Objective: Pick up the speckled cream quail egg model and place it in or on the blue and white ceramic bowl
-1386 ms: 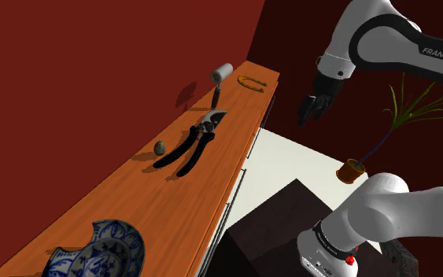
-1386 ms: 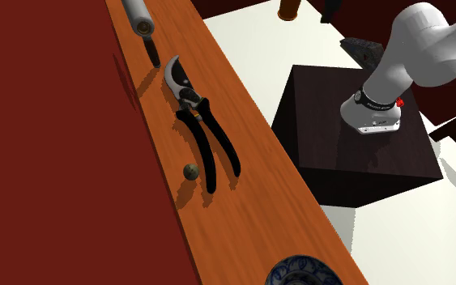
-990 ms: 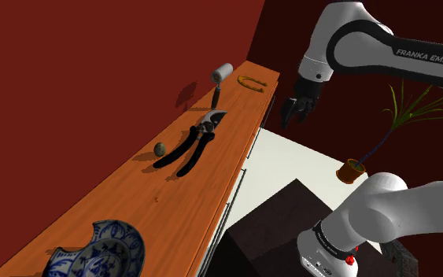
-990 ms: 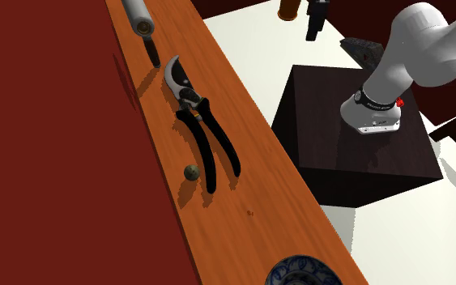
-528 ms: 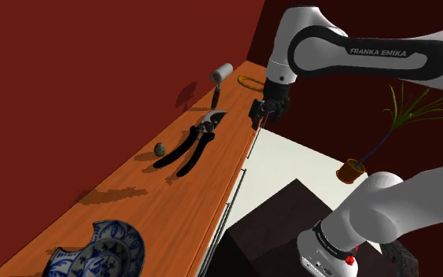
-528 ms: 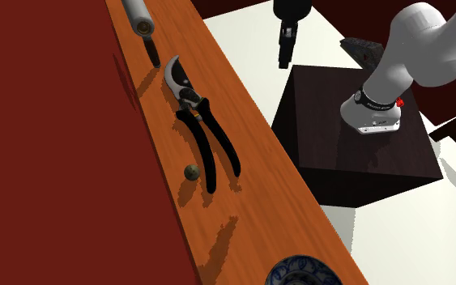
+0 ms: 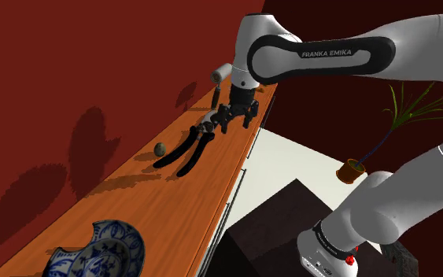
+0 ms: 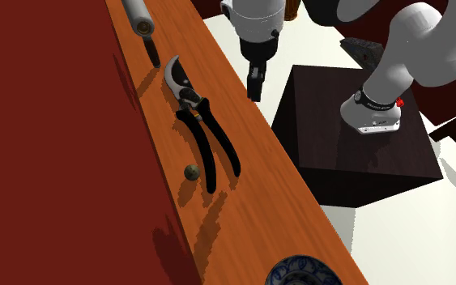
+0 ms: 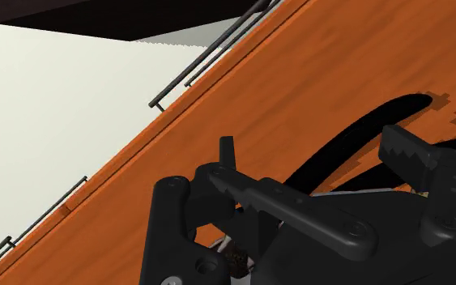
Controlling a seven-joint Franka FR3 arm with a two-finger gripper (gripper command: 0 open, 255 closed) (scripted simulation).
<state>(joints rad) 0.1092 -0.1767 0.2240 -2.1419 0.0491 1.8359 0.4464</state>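
We see our gripper (image 7: 234, 123) spread open and empty, hovering over the counter's (image 7: 172, 206) front edge beside the shears (image 7: 190, 148). The egg (image 7: 160, 148) lies past them, near the wall. The bowl (image 7: 105, 250) sits well apart.

White arm (image 7: 322, 55) reaches out, claw (image 7: 234, 120) pointing down, fingers apart.

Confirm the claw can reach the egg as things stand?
Probably yes: nothing covers the egg, and the open claw hovers over the counter. The pruning shears lie close beside it, so clearance looks tight.
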